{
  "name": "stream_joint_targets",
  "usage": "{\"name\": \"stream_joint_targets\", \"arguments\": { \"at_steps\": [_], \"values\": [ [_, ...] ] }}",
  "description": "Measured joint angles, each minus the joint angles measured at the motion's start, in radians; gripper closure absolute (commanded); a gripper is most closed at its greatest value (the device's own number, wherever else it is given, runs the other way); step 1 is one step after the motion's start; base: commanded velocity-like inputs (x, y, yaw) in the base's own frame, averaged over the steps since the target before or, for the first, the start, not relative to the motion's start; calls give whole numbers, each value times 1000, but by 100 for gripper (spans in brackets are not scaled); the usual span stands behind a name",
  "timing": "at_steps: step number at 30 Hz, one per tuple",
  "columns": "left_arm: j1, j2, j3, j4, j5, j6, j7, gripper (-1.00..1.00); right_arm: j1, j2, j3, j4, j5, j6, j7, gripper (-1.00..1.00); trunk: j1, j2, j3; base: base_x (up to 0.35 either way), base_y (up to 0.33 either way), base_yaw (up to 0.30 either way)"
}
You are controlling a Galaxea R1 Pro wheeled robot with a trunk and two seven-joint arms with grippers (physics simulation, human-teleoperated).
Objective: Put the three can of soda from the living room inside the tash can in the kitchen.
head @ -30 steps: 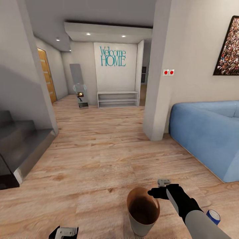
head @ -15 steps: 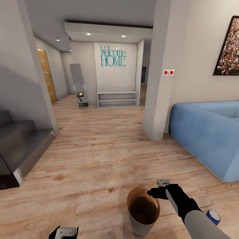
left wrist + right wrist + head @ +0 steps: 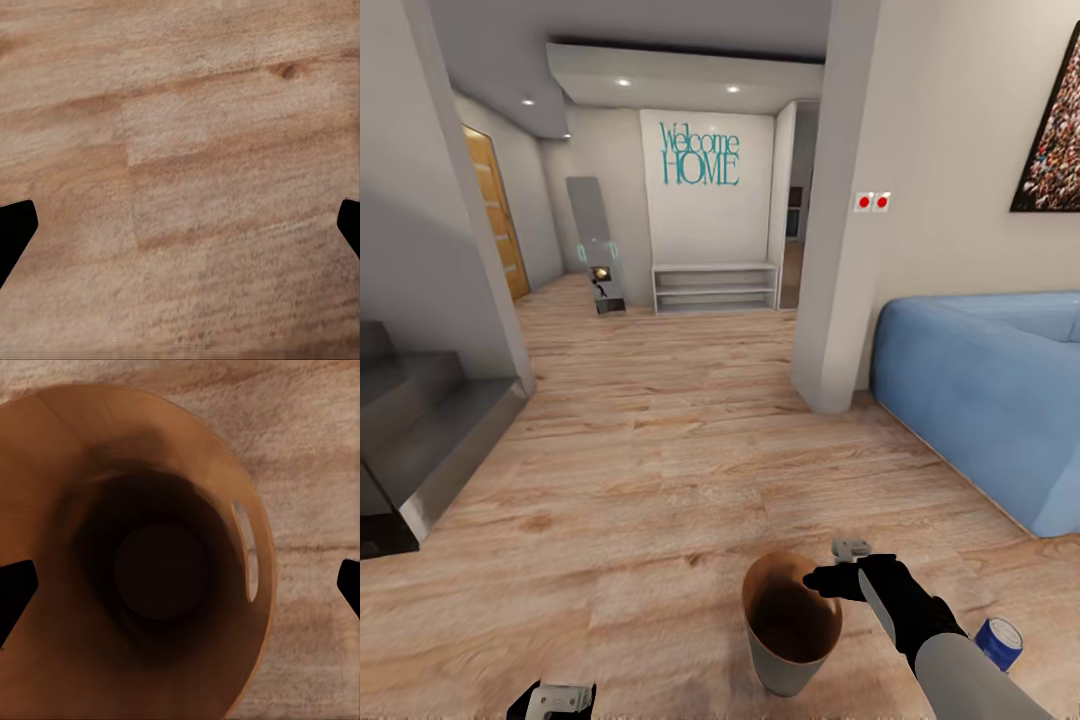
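Your right gripper (image 3: 830, 580) hangs with its jaws spread and empty above the waste bin (image 3: 792, 662), whose brown inside looks empty, so I judge you placed to drop cans there, while the dark blue soda can (image 3: 998, 642) stands on the plank floor (image 3: 660, 480) beside it.

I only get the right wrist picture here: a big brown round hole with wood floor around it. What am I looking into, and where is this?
Observer: That is the tash can, seen from above; in the head view it is grey outside and stands on the wood floor.
Operator: Any cans near it?
Observer: One dark blue soda can sits on the floor, on the robot's right.
Operator: What room is this?
Observer: A light blue sofa stands to the right, and "Welcome HOME" lettering hangs on the far wall.
Operator: And the other arm?
Observer: The left gripper hangs open over bare floor.
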Motion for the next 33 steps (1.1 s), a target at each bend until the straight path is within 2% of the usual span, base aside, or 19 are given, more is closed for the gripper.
{"name": "stream_joint_targets", "arguments": {
  "at_steps": [14,28,33],
  "values": [
    [0,0,0,0,-4,0,1,-100,0,-1,0,0,1,0,0,-100,6,-3,-54,0,0,0],
    [0,0,-1,0,0,0,2,-100,0,0,0,0,1,0,-1,-100,6,-3,-54,1,0,0],
    [-1,-1,-1,0,-1,3,1,-100,0,0,0,0,1,0,-1,-100,6,-3,-54,130,-37,0]
  ]
}}
